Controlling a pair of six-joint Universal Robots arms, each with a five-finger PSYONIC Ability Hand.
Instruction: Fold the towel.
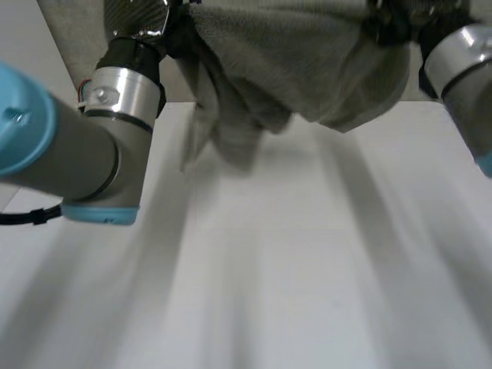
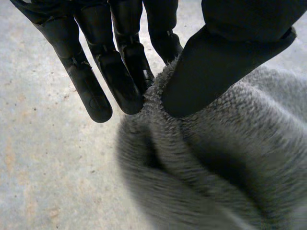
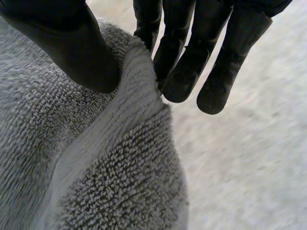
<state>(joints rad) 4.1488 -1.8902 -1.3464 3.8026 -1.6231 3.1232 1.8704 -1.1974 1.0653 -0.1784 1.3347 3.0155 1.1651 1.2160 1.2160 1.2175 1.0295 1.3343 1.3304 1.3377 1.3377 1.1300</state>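
Note:
A grey towel (image 1: pixel 300 69) hangs in the air above the far edge of the white table (image 1: pixel 292 254), held up between my two hands. My left hand (image 1: pixel 178 34) grips its left end, where the cloth bunches and droops. In the left wrist view the thumb (image 2: pixel 216 72) presses the towel (image 2: pixel 225 163) against the fingers (image 2: pixel 120 72). My right hand (image 1: pixel 384 27) holds the towel's right end. In the right wrist view the thumb (image 3: pixel 67 48) pinches the towel's hemmed edge (image 3: pixel 120 120) against the fingers (image 3: pixel 187 62).
My left arm (image 1: pixel 77 146) reaches across the table's left side and my right arm (image 1: pixel 461 69) comes in at the far right. The towel's lowest folds hang just over the table's far edge.

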